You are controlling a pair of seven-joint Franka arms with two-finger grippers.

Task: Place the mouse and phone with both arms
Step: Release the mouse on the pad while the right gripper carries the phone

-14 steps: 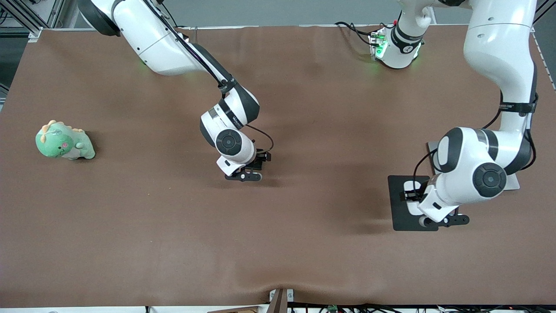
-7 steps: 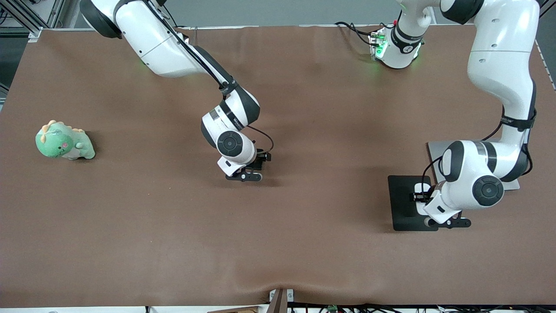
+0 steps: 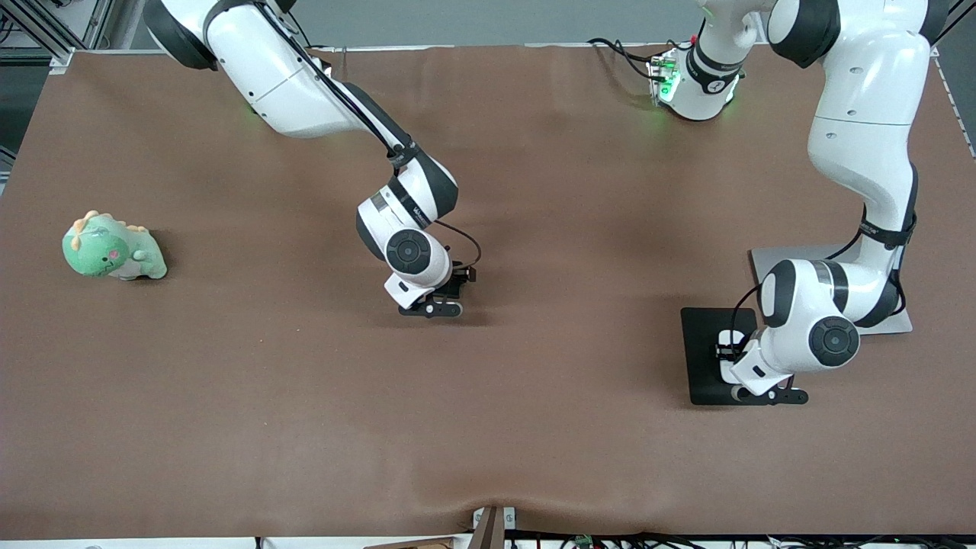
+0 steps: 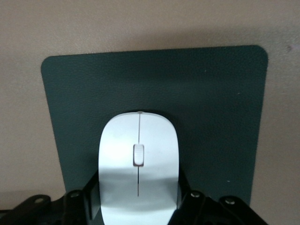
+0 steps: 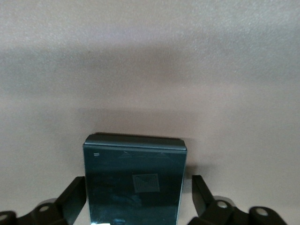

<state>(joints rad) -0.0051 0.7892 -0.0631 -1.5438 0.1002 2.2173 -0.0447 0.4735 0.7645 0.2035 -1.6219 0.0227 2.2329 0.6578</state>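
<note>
The white mouse [image 4: 138, 154] lies low over the black mouse pad [image 4: 211, 103], with my left gripper [image 4: 138, 187] shut on its sides. From the front the mouse [image 3: 730, 336] peeks out beside the left gripper [image 3: 728, 352] over the pad [image 3: 703, 366], at the left arm's end. The black phone [image 5: 136, 183] lies flat on the brown table. My right gripper [image 5: 139, 185] is open and straddles it, a thin gap showing at one finger. In the front view the right gripper [image 3: 456, 284] is down at mid-table and hides the phone.
A green dinosaur plush toy [image 3: 113, 248] sits toward the right arm's end of the table. A flat grey plate [image 3: 793, 259] lies beside the mouse pad, farther from the front camera, partly under the left arm. Brown cloth [image 3: 534, 396] covers the table.
The left arm has lowered its hand with the mouse onto the mouse pad and swung its upper links upright. The right arm has barely moved.
</note>
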